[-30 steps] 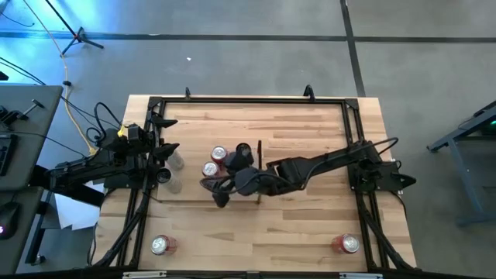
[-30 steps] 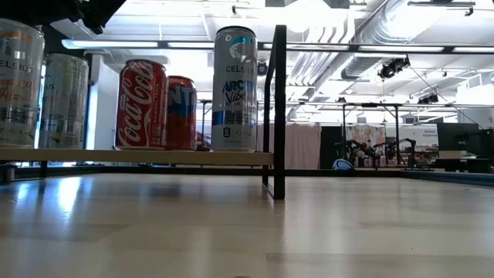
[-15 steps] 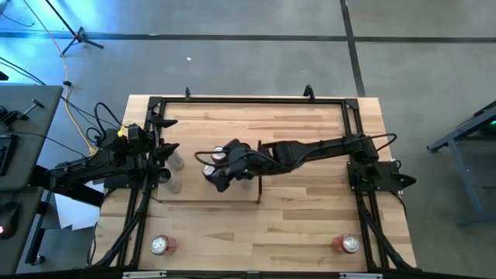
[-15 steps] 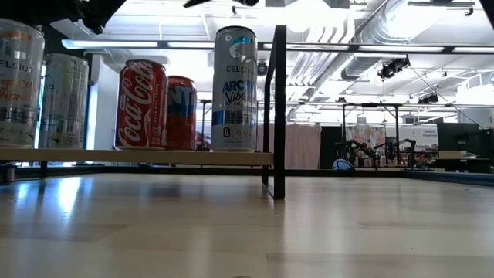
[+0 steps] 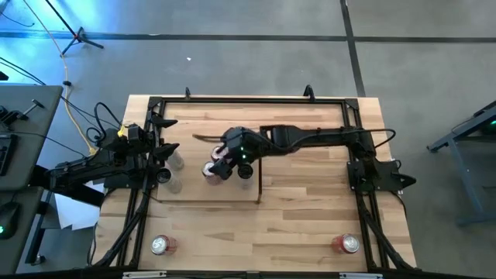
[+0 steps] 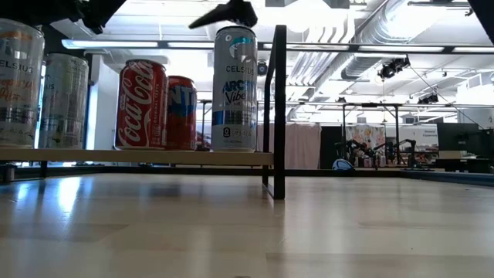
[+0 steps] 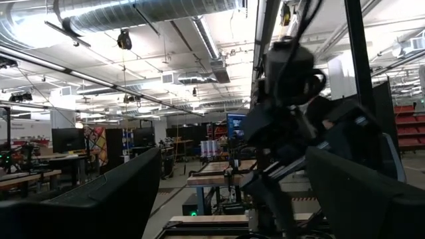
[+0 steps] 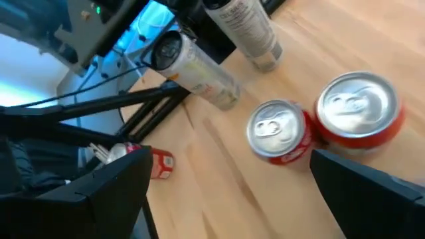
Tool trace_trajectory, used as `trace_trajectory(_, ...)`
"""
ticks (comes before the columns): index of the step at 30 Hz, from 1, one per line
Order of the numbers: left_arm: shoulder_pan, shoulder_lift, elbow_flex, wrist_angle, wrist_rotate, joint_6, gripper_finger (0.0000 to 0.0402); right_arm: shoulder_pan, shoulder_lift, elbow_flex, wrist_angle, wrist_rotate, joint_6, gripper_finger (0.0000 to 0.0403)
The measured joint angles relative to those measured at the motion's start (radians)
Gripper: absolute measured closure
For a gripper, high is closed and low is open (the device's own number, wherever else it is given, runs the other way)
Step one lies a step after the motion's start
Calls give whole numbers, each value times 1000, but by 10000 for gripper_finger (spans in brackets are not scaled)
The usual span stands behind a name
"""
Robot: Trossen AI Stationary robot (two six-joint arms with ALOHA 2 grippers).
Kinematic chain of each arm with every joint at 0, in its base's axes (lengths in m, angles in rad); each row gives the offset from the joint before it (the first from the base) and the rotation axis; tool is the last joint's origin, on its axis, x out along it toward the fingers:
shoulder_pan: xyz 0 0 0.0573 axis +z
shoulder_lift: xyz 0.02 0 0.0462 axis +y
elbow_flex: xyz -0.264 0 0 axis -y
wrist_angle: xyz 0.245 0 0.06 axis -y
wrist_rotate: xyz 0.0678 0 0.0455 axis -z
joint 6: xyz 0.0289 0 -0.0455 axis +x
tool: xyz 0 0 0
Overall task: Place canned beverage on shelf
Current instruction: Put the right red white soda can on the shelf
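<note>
The right arm is reaching across the table from its base, its gripper (image 5: pixel 231 159) hanging above the cans on the shelf (image 5: pixel 186 186), next to the thin dark upright strip (image 5: pixel 259 170). In the right wrist view its 2 dark fingers (image 8: pixel 372 199) are standing wide apart with nothing between them, looking down on 2 red cans (image 8: pixel 282 131) standing side by side. In the low view a dark tip of that gripper is showing just above the tall silver Celsius can (image 6: pixel 235 89), not touching it.

On the shelf, that Celsius can is standing upright nearest the strip, with the Coca-Cola can (image 6: pixel 140 104) and another red can (image 6: pixel 181 113) beside it, and 2 more tall silver cans (image 6: pixel 65 100) at the far end.

The left arm is waiting at the table's left edge, its gripper (image 5: pixel 164 163) near those silver cans; its fingers are open.

2 further red cans, 1 (image 5: pixel 160 246) at the near left and 1 (image 5: pixel 346 245) at the near right, are standing on the tabletop off the shelf.
</note>
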Motion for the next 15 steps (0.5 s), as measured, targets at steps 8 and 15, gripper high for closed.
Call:
trace_trajectory(8, 0, 0, 0, 0, 0, 0, 55, -76, 0, 0, -13, -174, -218, 9)
trace_trajectory(15, 0, 0, 0, 0, 0, 0, 55, -93, 0, 0, -13, -229, -413, 9)
